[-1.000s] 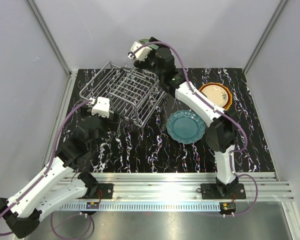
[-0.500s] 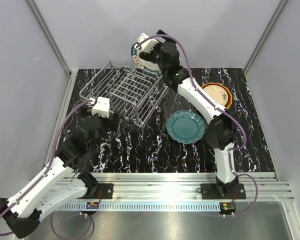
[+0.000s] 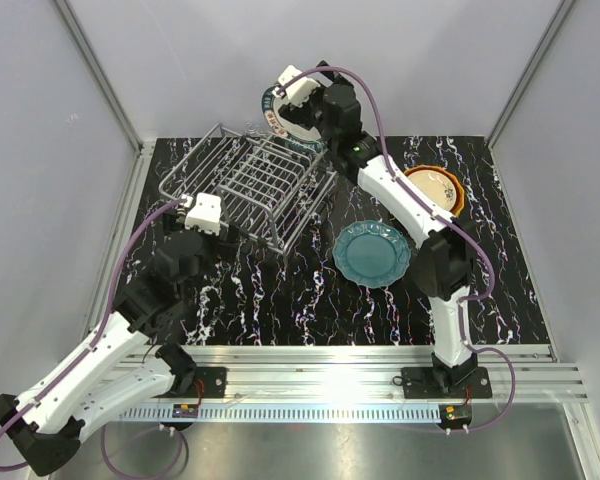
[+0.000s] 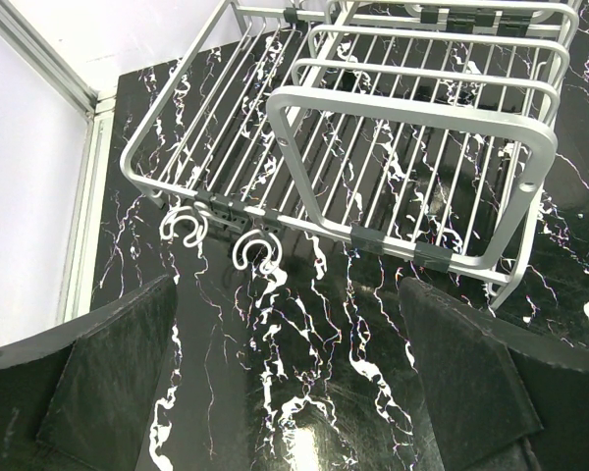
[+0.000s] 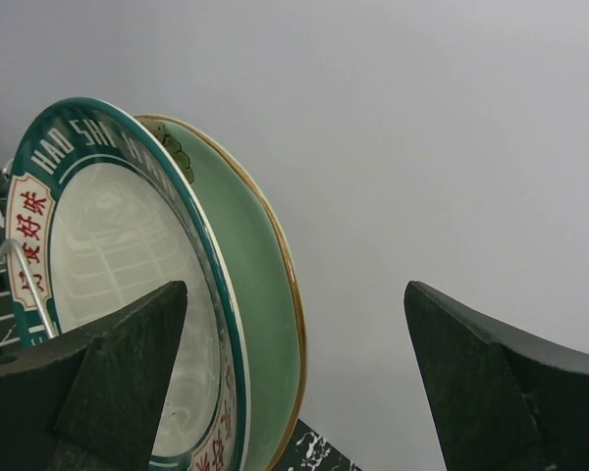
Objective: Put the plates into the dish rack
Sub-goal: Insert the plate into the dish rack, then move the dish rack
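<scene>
Two upright plates (image 5: pixel 128 285), at least two flat plates (image 3: pixel 372 254), one dish rack (image 3: pixel 245 185).

Table (image 3: pixel 280 300): black, white marble veins. Rack (image 3: pixel 250 185): silver. Near plate (image 3: pixel 372 253): dark teal. Right plate (image 3: pixel 435 190): cream centre, orange rim. Lettered plate (image 5: pixel 118 255): dark green rim, red characters. Mint plate (image 5: pixel 260 294): brown edge.

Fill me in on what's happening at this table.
Two robot arms are loading plates into the dish rack. The right gripper, jaws open and empty, is at the rack's far end beside two plates standing on edge there: a teal-rimmed lettered plate and a mint green plate behind it. The left gripper, also open and empty, hovers by the rack's near side. A dark teal plate and a cream-centred plate lie flat on the table, not yet loaded.
</scene>
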Controlling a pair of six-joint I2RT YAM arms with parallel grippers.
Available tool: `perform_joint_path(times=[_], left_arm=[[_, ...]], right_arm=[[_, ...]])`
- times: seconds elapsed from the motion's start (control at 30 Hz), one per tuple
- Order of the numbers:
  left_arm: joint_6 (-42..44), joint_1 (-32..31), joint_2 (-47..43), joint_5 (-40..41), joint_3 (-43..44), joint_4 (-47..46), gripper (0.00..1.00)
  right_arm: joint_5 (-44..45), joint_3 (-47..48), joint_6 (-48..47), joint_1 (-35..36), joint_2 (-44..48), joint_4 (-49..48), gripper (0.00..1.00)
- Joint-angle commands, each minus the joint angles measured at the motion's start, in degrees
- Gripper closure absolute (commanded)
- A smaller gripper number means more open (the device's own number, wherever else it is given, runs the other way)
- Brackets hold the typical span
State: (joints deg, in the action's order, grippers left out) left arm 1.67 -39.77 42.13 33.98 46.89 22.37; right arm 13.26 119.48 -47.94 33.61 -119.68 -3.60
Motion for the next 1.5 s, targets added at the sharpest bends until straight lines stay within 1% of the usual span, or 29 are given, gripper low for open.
perform_joint_path(times=[0.0, 0.4, 0.5, 0.53, 0.6, 0.63, 0.67, 0.73, 0.8, 0.83, 0.87, 0.93, 1.0, 1.03, 1.07, 1.1, 1.13, 1.17, 1.23, 1.27, 1.33, 1.4, 1.47], left_arm=[[0.44, 0.31, 0.06, -1.02, 0.65, -3.56, 0.01], [-0.09, 0.57, 0.94, 0.39, 0.57, -3.74, 0.01], [-0.53, 0.83, 1.11, 0.91, 0.65, -3.82, 0.01], [-0.88, 0.92, 1.20, 0.92, 0.65, -3.83, 0.01], [-1.41, 1.36, 1.11, 1.18, 0.83, -3.91, 0.01], [-1.84, 1.71, 1.20, 1.18, 1.27, -3.91, 0.01], [-3.41, 2.50, 1.29, 0.48, 1.44, -3.91, 0.01], [-5.00, 3.73, 1.81, -1.27, 2.58, -3.48, 0.01], [-6.41, 5.75, 2.51, -4.70, 4.34, -1.81, 0.01], [-7.72, 7.32, 3.56, -5.75, 5.13, -1.11, 0.01], [-8.52, 8.29, 3.92, -7.42, 6.70, -0.23, 0.01], [-10.36, 10.93, 5.67, -9.36, 8.12, 0.91, 0.01], [-14.31, 15.49, 6.30, -13.39, 9.00, 1.36, 0.01], [-16.85, 19.43, 6.82, -15.76, 9.00, 1.19, 0.01], [-18.01, 21.47, 7.00, -20.31, 9.00, 0.58, 0.01], [-19.24, 23.40, 7.18, -22.18, 8.66, 0.31, 0.01], [-21.08, 27.60, 7.44, -24.11, 8.39, -0.22, 0.01], [-21.62, 29.73, 7.44, -29.27, 8.04, -1.96, 0.01], [-20.75, 33.86, 7.96, -33.70, 6.63, -3.99, 0.01], [-19.70, 34.14, 8.14, -37.19, 6.02, -5.57, 0.01], [-16.37, 34.14, 8.41, -37.58, 3.22, -7.24, 0.01], [-15.04, 34.23, 8.67, -38.45, 1.37, -9.88, 0.01], [-13.81, 34.14, 9.28, -41.44, -1.88, -14.34, 0.01]], right_arm=[[-3.32, -1.70, 3.29, -0.47, 5.77, -2.03, 0.00], [-5.78, -2.76, 7.33, -0.47, 10.60, -0.10, 0.00], [-7.54, -4.78, 10.32, -0.38, 14.37, 0.69, 0.00], [-8.76, -5.65, 11.28, -0.38, 16.91, 0.87, 0.00], [-9.91, -9.34, 14.88, -0.38, 19.73, 0.26, 0.00], [-10.96, -10.83, 16.29, -0.38, 22.88, -0.09, 0.00], [-11.67, -13.81, 19.00, -0.38, 24.48, -0.18, 0.00], [-12.90, -16.72, 21.48, -0.29, 29.12, -0.71, 0.00], [-13.08, -21.82, 25.34, -0.29, 32.39, -1.58, 0.00], [-13.08, -23.66, 26.49, -0.29, 35.62, -1.94, 0.00], [-13.08, -27.25, 28.50, -0.29, 37.13, -2.20, 0.00], [-13.08, -31.04, 30.18, -0.29, 41.60, -2.91, 0.00], [-13.08, -36.32, 32.55, -0.21, 44.25, -3.35, 0.00], [-13.08, -37.90, 33.35, -0.21, 46.79, -3.26, 0.01], [-12.91, -40.96, 34.05, -0.21, 47.95, -3.35, 0.02], [-12.73, -42.56, 34.67, -0.21, 49.09, -3.43, 0.02], [-12.64, -43.97, 35.11, -0.21, 51.36, -3.35, 0.03], [-12.55, -46.85, 36.16, -0.21, 52.52, -3.35, 0.04], [-12.99, -49.68, 37.30, -0.21, 55.85, -3.44, 0.04], [-13.08, -51.96, 37.74, -0.21, 56.83, -3.52, 0.05], [-12.99, -53.99, 38.27, -0.21, 59.72, -3.17, 0.05], [-12.73, -56.54, 38.45, -0.21, 61.49, -3.08, 0.05], [-12.38, -58.47, 38.63, -0.21, 63.77, -2.47, 0.06]])
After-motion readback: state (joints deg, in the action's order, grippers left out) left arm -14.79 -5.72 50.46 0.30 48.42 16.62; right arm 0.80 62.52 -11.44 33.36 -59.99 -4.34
